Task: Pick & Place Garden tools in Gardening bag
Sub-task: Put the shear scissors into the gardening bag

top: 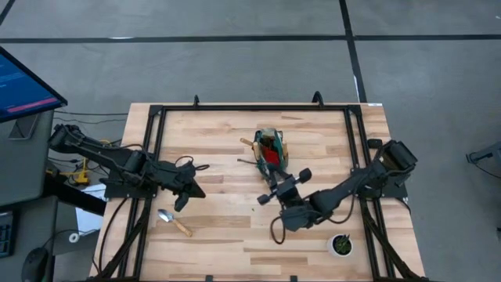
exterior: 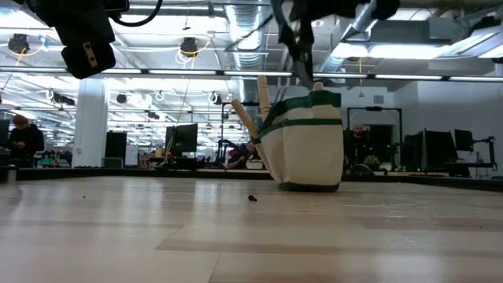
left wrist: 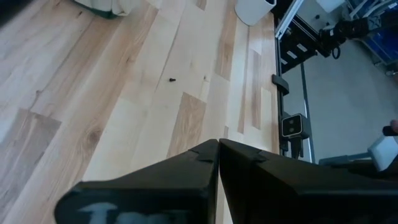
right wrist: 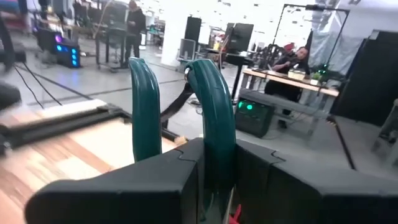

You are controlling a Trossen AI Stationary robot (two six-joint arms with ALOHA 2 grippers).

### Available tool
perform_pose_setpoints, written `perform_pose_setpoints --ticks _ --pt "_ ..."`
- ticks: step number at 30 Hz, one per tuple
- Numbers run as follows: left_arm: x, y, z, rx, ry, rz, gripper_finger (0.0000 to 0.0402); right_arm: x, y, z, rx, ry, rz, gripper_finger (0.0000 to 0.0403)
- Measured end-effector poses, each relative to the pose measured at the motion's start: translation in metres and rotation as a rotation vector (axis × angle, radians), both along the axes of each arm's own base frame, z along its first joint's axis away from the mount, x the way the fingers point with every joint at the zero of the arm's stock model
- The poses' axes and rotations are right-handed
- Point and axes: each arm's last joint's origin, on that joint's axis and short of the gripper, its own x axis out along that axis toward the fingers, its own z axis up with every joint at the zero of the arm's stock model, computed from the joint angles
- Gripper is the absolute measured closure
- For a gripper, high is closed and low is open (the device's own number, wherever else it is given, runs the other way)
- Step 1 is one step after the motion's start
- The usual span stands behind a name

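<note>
The right tool (top: 275, 182) sits just beside the gardening bag (top: 272, 149) near the middle of the table (top: 227, 235), its fingers clamped on a dark green handle of pruning shears held up over the bag (a red item (top: 270, 154) and wooden handles show inside). The left tool (top: 186, 192) hovers well left of the bag, fingers together. One trowel (top: 174, 222) lies near the front left edge.
</note>
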Motion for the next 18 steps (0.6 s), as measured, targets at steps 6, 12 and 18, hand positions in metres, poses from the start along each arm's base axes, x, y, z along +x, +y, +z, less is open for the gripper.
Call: perform_pose_setpoints --ticks 6,12,18 --pt "0.000 0.000 0.000 -0.003 0.000 -0.002 0.0401 0.004 0.003 -0.014 -0.012 0.022 0.002 0.0352" --pt "0.000 0.000 0.000 -0.004 0.000 -0.002 0.0401 -0.005 0.007 -0.023 -0.100 0.173 0.025 0.0353" --pt "0.000 0.000 0.000 -0.003 -0.001 0.001 0.0401 -0.009 -0.002 -0.032 -0.143 0.252 0.010 0.0353"
